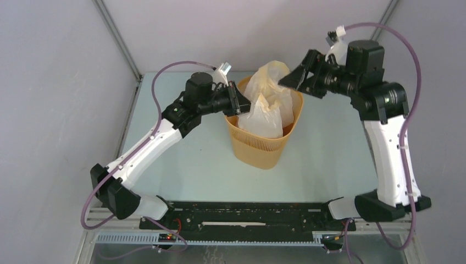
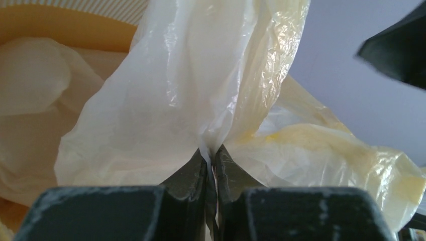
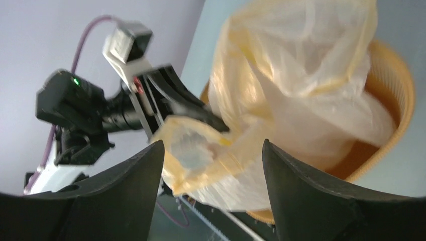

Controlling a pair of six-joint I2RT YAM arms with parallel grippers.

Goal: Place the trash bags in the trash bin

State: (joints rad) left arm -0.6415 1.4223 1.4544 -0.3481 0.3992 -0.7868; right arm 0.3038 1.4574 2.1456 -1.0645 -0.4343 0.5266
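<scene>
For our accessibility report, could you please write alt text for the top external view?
Pale translucent trash bags stand bunched in an orange mesh trash bin at the middle of a light table, their tops rising above the rim. The left hand pinches the plastic at the bin's rim, while the right hand is open beside the tops.

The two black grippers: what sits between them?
The translucent trash bag, bulging from the orange trash bin, lies between left gripper and right gripper, as the top view shows.

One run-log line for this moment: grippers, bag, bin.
left gripper: shut on trash bag | right gripper: open, holding nothing | trash bag: partly in trash bin, top above rim
</scene>
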